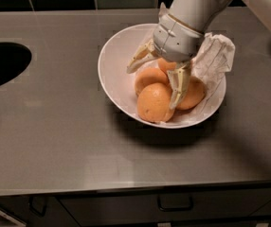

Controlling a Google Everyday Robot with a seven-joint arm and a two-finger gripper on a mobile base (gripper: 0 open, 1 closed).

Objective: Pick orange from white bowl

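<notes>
The white bowl (114, 67) sits on the grey counter and holds several oranges. The dull, dimpled pale orange (153, 103) lies at the front of the bowl. Smoother oranges lie behind it (147, 78) and to its right (193, 94). My gripper (152, 89) reaches down into the bowl from the upper right and is open. Its left finger (138, 60) hangs over the bowl's inner wall. Its right finger (178, 86) lies between the front orange and the right one, touching the pile. Nothing is held.
Crumpled white paper (216, 56) is tucked in the bowl's right side. A dark round sink opening (3, 63) is at the far left. The counter's front edge, with drawer handles (173, 203) below it, runs along the bottom. A dark tiled wall is behind.
</notes>
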